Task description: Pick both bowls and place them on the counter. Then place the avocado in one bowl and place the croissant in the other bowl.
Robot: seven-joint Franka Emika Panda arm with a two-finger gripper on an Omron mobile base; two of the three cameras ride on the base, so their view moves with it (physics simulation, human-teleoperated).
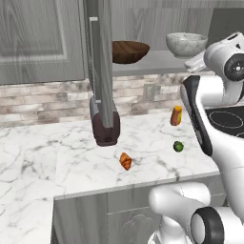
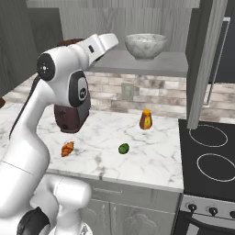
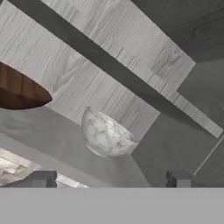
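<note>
White marble counter runs under a grey shelf set in an open wall cabinet, with a brick backsplash between them. High up at shelf level, the gripper stands wide open with nothing between its two dark finger tips. Straight ahead of it, a short way off on the shelf, sits the pale marbled bowl, not touched. The dark wooden bowl sits on the same shelf, off to the gripper's side and apart from the pale one. Far below the gripper, on the counter, lie the croissant and the avocado, well apart from each other. An upright orange bottle stands behind the avocado, nearer the wall. A black stovetop adjoins the counter's end.
</note>
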